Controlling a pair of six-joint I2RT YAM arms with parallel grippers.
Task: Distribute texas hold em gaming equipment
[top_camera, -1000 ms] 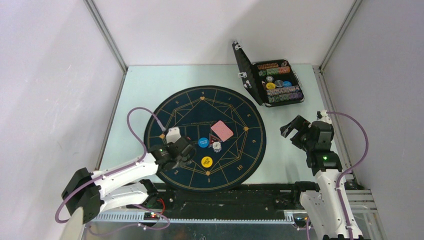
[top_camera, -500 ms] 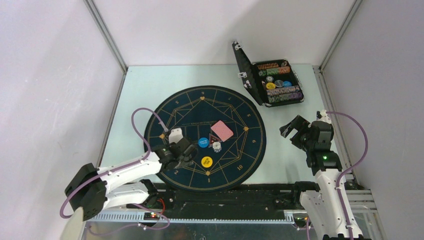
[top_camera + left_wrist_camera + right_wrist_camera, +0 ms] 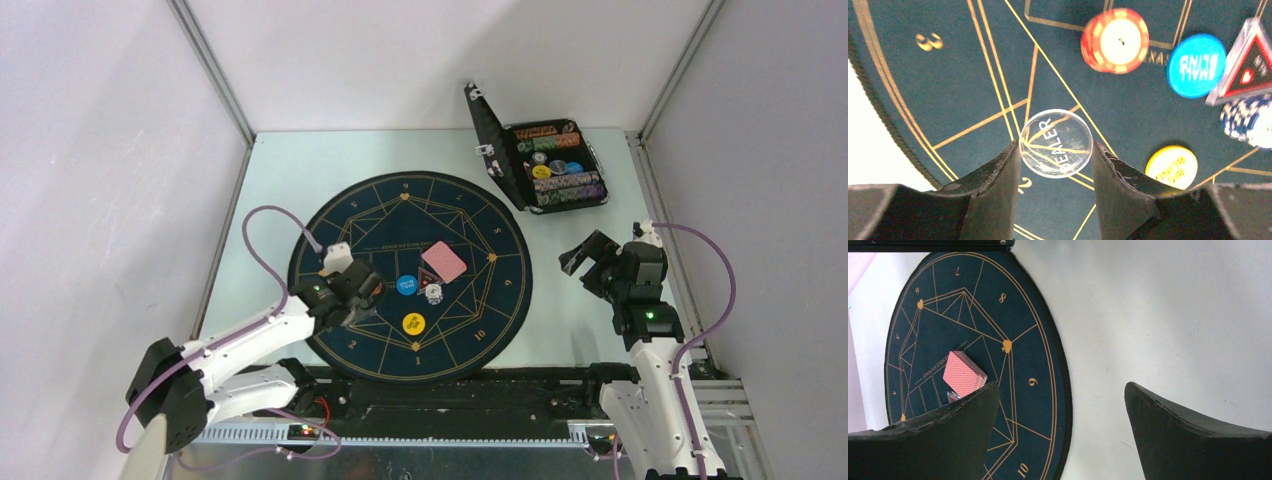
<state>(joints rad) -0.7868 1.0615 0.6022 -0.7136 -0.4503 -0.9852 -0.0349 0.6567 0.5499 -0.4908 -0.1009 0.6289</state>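
L gripper [image 3: 1056, 146], over the near-left part of the mat [image 3: 948, 75] by the numerals 2 and 3: fingers half closed, pinching the clear DEALER disc [image 3: 1057, 131] by its rim, one pad on each side. Can't tell if the disc is lifted or just touching the mat.

Main risk, IMO, is the grip. It's rim-only on a thin, smooth disc, so a jolt or quick wrist turn could let it pivot or pop out. If dropped on edge it may roll past the mat's left rim onto the table [image 3: 280, 170]. Being see-through, it would be hard to re-find against the gold lines.

Next out: the orange-red chip [image 3: 1114, 40], blue small-blind disc [image 3: 1196, 65], triangular marker [image 3: 1245, 62] and blue-white chip stack [image 3: 1250, 122] sit toward the mat centre, w/ the yellow disc [image 3: 1171, 166] nearer the near edge. A swing that way could knock them, esp. the stack.

The card deck [image 3: 445, 262] lies just past centre and is prob. safe.

R gripper [image 3: 1060, 392]: jaws spread wide, holding nothing, over bare table beside the mat's right rim. Low risk unless both arms reach the centre together. The open black case [image 3: 550, 165] sits at the far-right corner, well apart.
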